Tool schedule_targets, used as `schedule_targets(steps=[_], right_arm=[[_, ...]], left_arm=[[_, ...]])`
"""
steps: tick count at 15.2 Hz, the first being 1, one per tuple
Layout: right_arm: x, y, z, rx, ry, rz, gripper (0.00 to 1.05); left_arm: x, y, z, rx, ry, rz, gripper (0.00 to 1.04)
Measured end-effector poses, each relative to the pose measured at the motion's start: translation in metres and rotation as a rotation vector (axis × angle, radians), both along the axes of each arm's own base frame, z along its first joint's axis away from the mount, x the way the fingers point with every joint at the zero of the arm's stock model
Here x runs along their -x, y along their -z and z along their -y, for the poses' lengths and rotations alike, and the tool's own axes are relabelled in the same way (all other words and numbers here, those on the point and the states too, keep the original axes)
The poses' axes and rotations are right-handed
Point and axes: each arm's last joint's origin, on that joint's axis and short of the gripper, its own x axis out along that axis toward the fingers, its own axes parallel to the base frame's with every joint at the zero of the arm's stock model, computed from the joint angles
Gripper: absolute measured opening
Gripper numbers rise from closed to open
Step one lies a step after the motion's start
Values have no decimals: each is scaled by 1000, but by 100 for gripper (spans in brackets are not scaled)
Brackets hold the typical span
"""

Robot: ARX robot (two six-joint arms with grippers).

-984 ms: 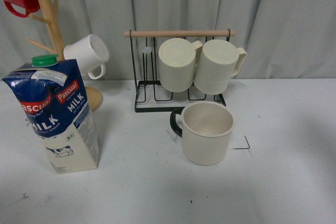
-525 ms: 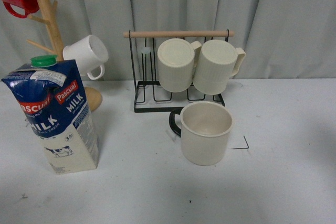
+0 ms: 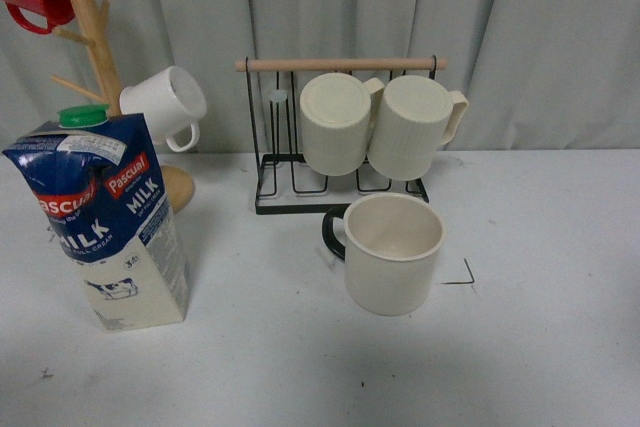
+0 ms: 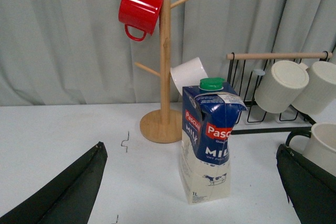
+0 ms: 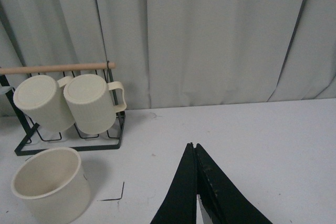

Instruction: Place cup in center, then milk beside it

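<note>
Your cup (image 3: 393, 252) stands upright on the white desk (image 3: 560, 347), just in front of the wire rack (image 3: 290, 182). The milk (image 3: 105, 227) stands well apart on its left. Your left gripper (image 4: 190, 148) is spread wide. Your right gripper (image 5: 193, 150) is pinched closed on nothing.

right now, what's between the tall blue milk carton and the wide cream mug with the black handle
Nothing: in the front view only bare white tabletop separates the blue milk carton and the cream black-handled mug.
</note>
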Motion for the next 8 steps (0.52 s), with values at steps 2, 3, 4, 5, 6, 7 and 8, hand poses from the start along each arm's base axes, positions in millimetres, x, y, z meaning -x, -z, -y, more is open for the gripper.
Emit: schedule_targets(steps=[2, 3, 4, 5, 6, 7, 8], right_arm=[[11, 3, -1, 0, -5, 38, 2], [14, 8, -1, 0, -5, 19, 2], [20, 16, -1, 0, -5, -24, 2], [25, 15, -1, 0, -5, -16, 2], [28, 11, -1, 0, -5, 10, 2], [32, 10, -1, 0, -5, 12, 2], [34, 10, -1, 0, -5, 6, 2]], left_arm=[[0, 0, 0, 0, 0, 0, 98], [0, 0, 0, 0, 0, 0, 98], [0, 0, 0, 0, 0, 0, 98], [0, 0, 0, 0, 0, 0, 98], [0, 0, 0, 0, 0, 0, 98], [0, 0, 0, 0, 0, 0, 98], [0, 0, 0, 0, 0, 0, 98]])
